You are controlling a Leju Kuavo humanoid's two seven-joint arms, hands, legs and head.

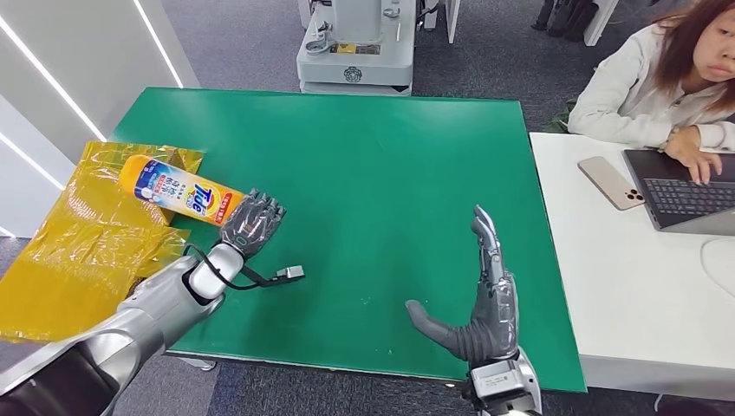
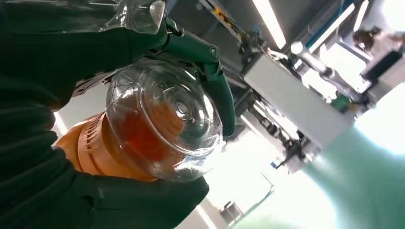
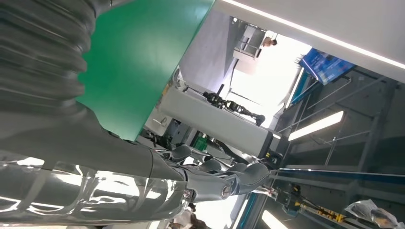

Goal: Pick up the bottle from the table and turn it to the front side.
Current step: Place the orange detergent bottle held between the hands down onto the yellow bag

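orange bottle (image 1: 180, 190) in left hand (image 1: 251, 223)

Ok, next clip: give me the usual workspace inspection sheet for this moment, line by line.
Surface: green table, bare across its middle; a white desk stands against its right side.
Job's things: orange bottle with its printed label facing up, lying tilted, lifted over the table's left edge.
Clutter: yellow-wrapped box at the left edge, below the bottle.
Hands: left hand grips the bottle's cap end; right hand open, fingers straight, thumb out, over the table's near right part.
Cables: black cable with a small camera fixed on a bracket at the left wrist.
Surroundings: seated person at the white desk with a laptop and phone; a machine base behind the table.
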